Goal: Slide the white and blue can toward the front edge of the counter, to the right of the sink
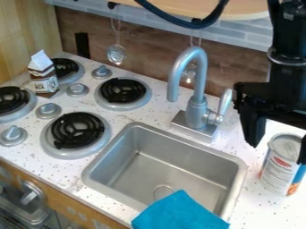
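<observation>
At the right edge hangs the black gripper, open, its two fingers pointing down and spread wide. Nearest to it is a can with a white, red and blue label, upright on the counter right of the sink. One finger is to the can's upper left, and the other overlaps its right upper edge; whether they touch is unclear. A blue cloth lies over the sink's front rim. At the back left, a brown and white carton stands among the stove burners.
The metal sink is in the middle, with a grey faucet rising behind it. Burners and silver knobs cover the left side. Utensils hang on the back wall, and a dark cable loops across the top.
</observation>
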Motion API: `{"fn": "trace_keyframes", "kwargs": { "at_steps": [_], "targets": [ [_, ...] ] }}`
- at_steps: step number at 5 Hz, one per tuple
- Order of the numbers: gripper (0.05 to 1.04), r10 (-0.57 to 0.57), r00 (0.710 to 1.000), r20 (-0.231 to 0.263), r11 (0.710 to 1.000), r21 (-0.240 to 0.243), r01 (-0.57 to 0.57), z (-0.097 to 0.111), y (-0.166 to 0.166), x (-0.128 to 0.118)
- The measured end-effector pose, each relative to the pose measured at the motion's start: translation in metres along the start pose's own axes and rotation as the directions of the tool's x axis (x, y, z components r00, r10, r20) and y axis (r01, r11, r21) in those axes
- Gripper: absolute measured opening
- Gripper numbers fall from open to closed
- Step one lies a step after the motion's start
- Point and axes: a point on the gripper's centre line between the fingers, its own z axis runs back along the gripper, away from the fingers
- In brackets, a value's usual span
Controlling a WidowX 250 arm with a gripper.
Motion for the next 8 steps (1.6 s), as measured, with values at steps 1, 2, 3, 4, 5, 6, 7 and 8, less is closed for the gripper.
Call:
{"fn": "trace_keyframes", "kwargs": {
  "at_steps": [1,2,3,4,5,6,7,8],
  "targets": [
    [0.998,-0.004,0.999,-0.032,1.000,0.012,0.004,-0.011,0.002,-0.002],
    [0.998,-0.110,0.994,-0.008,0.994,-0.029,0.110,-0.032,-0.007,0.024],
    [0.998,0.002,0.993,0.120,1.000,0.023,-0.005,-0.030,0.000,0.048],
    [0.998,-0.024,0.985,0.170,1.000,0.023,0.020,-0.042,-0.005,0.071],
    [0.998,-0.055,0.975,0.216,0.998,0.052,0.045,-0.055,-0.006,0.094],
    [0.998,-0.063,0.958,0.281,0.998,0.046,0.052,-0.069,0.000,0.114],
    [0.998,-0.067,0.939,0.337,0.997,0.055,0.052,-0.078,0.008,0.133],
    [0.998,-0.069,0.932,0.355,0.996,0.072,0.047,-0.090,0.007,0.151]
  ]
}}
